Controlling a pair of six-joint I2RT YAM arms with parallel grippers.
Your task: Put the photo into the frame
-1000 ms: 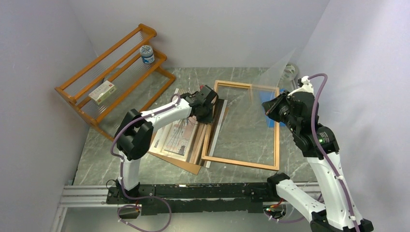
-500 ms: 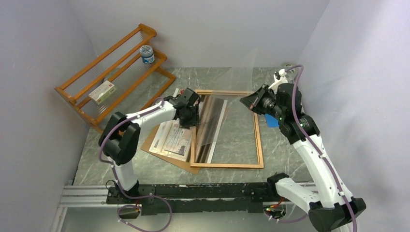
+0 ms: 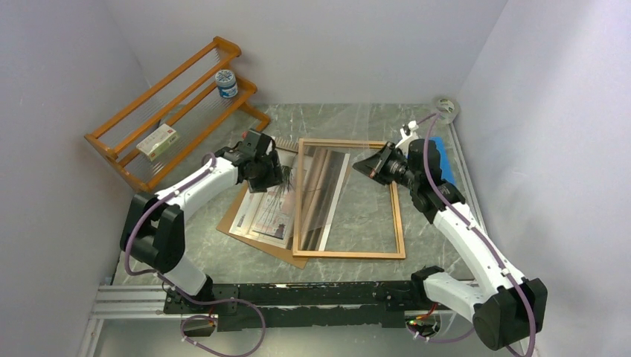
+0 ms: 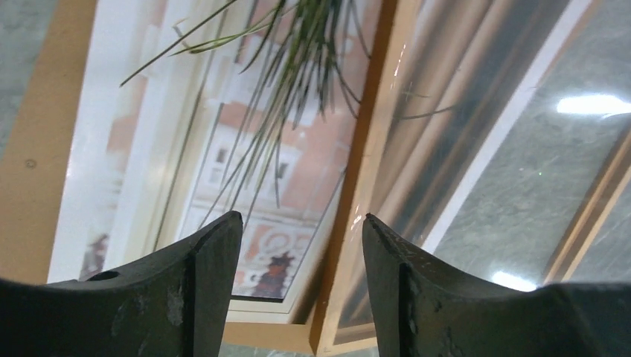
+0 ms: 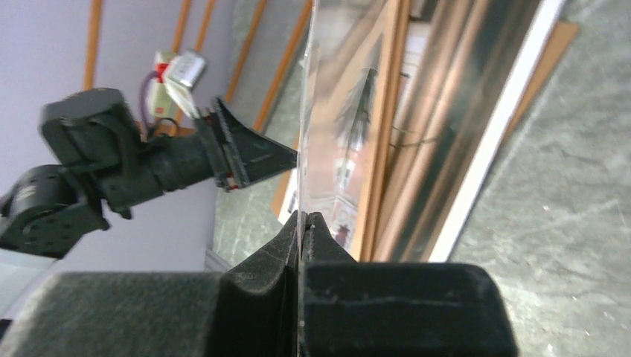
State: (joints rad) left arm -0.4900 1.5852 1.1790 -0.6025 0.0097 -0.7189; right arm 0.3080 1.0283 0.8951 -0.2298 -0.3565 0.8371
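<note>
Frame lies flat on the tabletop. Its left rail overlaps the photo, which rests face up on the brown backing board, outside the opening. Insertion is judged not done. Left hand hovers wide and empty over the print. Right hand pinches the edge of the clear pane. Against the earlier frame, the left hand has widened and drawn leftward, and the pane is lowered.

No legible text; markings on box and jar too small.
</note>
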